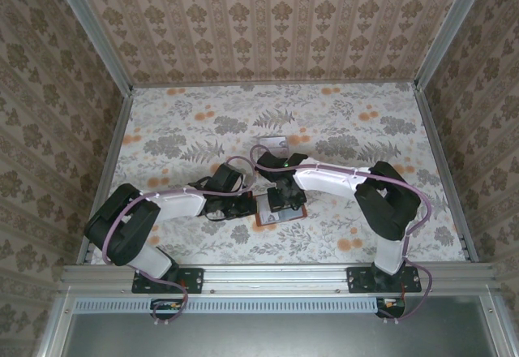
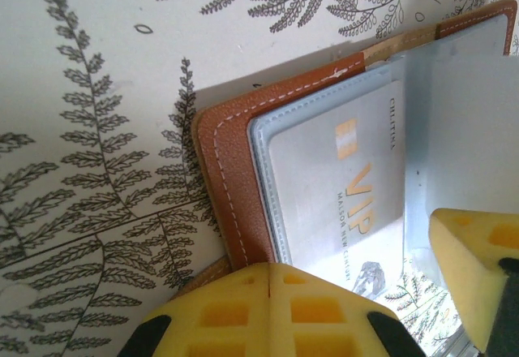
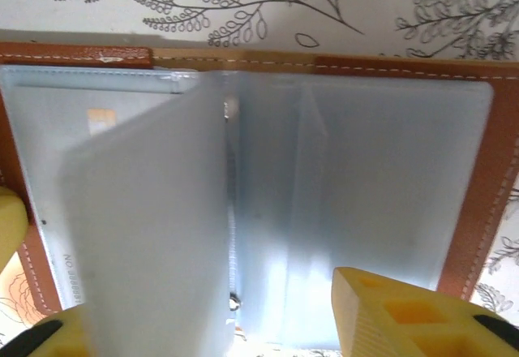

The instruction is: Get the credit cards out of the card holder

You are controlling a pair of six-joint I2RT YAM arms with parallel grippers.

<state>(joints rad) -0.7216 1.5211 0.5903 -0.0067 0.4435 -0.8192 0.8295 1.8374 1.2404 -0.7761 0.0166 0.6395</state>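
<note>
The card holder (image 1: 280, 211) lies open on the floral table between both grippers, brown leather (image 2: 231, 162) framing grey-blue pocket panels (image 3: 381, 170). A grey credit card (image 2: 340, 178) with gold VIP lettering sits inside a pocket panel; its chip end shows through the left panel (image 3: 49, 154). My left gripper (image 2: 272, 292) is shut, its yellow pads pressed together over the holder's left leather edge. My right gripper (image 3: 235, 329) hangs open over the holder's middle. One loose pocket leaf (image 3: 146, 211) stands up between its fingers, well clear of the right fingertip (image 3: 405, 316).
A small clear tray (image 1: 274, 141) sits on the table just beyond the holder. Patterned walls enclose the table on three sides. Both arms meet over the table's near middle, and the right finger (image 2: 474, 268) reaches into the left wrist view.
</note>
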